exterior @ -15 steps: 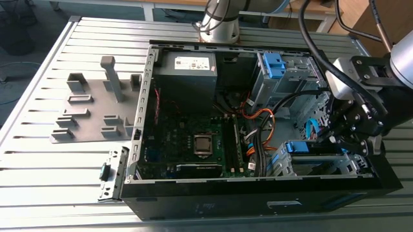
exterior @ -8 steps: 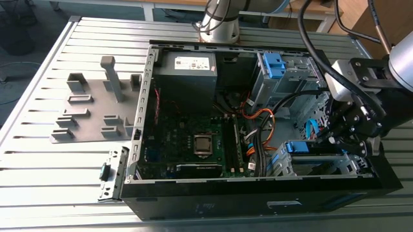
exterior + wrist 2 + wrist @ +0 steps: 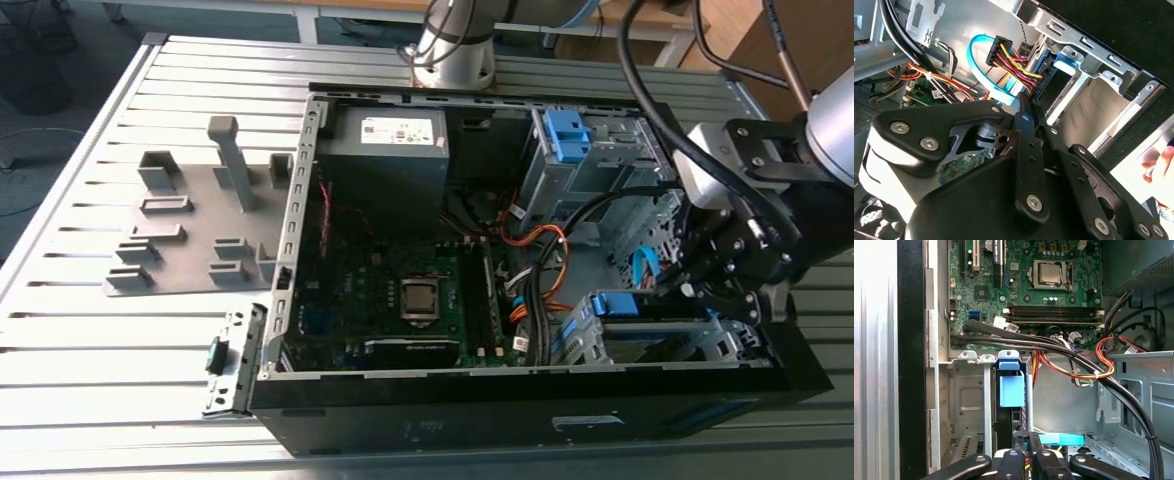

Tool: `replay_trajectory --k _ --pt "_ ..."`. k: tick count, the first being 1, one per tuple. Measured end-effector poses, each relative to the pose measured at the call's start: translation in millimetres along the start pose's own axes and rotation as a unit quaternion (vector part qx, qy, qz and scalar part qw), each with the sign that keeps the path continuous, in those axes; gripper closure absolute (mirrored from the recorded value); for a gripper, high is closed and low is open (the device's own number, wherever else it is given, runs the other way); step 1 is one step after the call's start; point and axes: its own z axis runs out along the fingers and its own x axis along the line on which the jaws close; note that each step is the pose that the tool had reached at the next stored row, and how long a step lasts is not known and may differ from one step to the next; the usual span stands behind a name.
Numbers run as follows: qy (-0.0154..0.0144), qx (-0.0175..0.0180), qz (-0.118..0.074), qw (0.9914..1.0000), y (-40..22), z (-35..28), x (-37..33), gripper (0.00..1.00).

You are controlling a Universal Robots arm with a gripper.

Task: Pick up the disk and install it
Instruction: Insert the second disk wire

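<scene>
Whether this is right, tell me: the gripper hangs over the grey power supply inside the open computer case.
Not right. In the exterior view the gripper hangs over the metal drive cage inside the open computer case, apart from the grey power supply.

Robotics lab or workshop, not a home. Slatted aluminium worktop point(image 3: 80, 330) carries an opened desktop computer case point(image 3: 400, 425) with its motherboard point(image 3: 1054, 295) exposed, beside a grey fixture plate point(image 3: 200, 230). A robot arm base point(image 3: 454, 50) stands at the worktop's far edge.
</scene>
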Motion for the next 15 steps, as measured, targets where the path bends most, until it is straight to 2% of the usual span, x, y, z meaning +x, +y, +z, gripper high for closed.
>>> replay_trajectory --k 10,15 --pt "0.0001 -0.0001 0.000 1.00000 0.0 -0.6 2.3 0.84" --pt "-0.0011 -0.0007 0.000 1.00000 -0.8 0.5 2.9 0.84"
